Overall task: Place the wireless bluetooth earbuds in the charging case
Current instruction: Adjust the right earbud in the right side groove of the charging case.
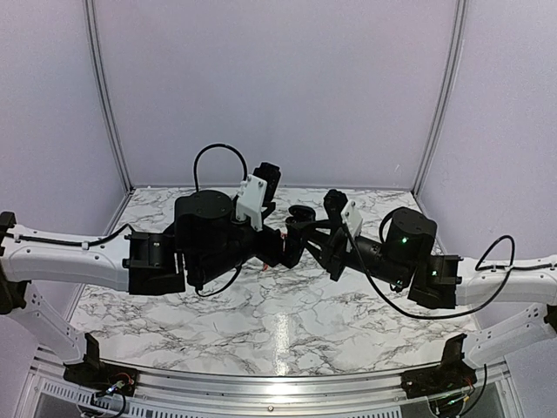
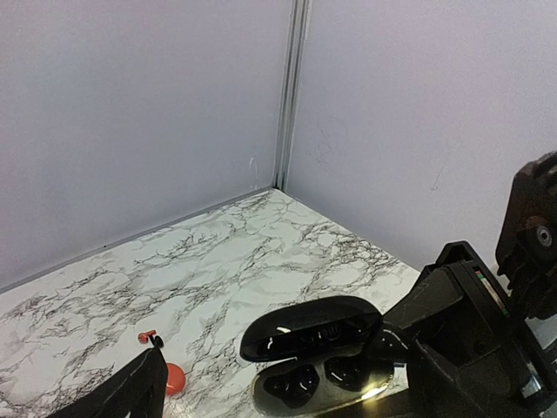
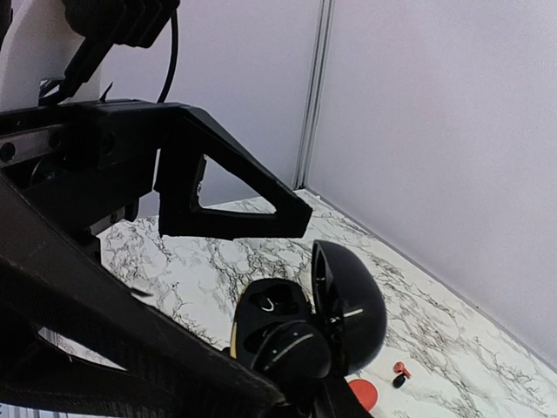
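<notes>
above the table (image 2: 261,244), right gripper (image 2: 390,341) pinches the open black case (image 2: 309,326), black earbuds (image 2: 300,381) inside; left gripper (image 1: 283,246) spread wide. red earbud (image 2: 147,336) lies near the red case (image 2: 175,378). tilting could spill buds.

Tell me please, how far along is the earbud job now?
Looks done: the open black case seems to hold two dark buds. In hand: the right jaws are shut on that case; the left jaws stand open near it. Left: a red earbud lies on the marble by the red case.
</notes>
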`<action>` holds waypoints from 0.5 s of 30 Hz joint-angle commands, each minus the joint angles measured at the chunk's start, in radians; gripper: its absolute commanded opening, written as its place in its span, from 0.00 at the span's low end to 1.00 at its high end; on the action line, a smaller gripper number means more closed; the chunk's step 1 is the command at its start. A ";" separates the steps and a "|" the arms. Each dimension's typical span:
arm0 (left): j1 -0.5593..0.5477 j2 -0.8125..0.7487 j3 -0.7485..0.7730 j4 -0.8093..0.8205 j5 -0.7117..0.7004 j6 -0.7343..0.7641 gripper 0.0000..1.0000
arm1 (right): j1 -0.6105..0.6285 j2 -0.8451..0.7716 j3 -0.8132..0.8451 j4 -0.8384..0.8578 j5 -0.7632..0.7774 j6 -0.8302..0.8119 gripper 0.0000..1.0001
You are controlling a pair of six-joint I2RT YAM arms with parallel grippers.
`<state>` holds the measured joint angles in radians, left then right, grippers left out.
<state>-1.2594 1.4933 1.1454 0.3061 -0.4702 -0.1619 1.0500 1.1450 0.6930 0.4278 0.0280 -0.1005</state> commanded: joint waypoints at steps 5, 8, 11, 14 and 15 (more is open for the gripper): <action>0.011 -0.053 -0.028 -0.027 -0.027 -0.016 0.99 | 0.005 -0.030 0.020 0.019 0.004 0.005 0.00; 0.014 -0.060 -0.034 -0.027 -0.027 -0.020 0.99 | 0.005 -0.031 0.019 0.018 0.004 0.004 0.00; 0.017 -0.067 -0.041 -0.027 -0.028 -0.025 0.99 | 0.005 -0.033 0.020 0.015 0.004 0.004 0.00; 0.019 -0.075 -0.048 -0.027 -0.030 -0.030 0.99 | 0.005 -0.036 0.020 0.014 0.004 0.002 0.00; 0.021 -0.077 -0.050 -0.027 -0.030 -0.030 0.99 | 0.005 -0.038 0.019 0.015 0.004 0.002 0.00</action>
<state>-1.2575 1.4544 1.1118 0.2996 -0.4637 -0.1780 1.0500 1.1393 0.6930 0.4271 0.0334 -0.1009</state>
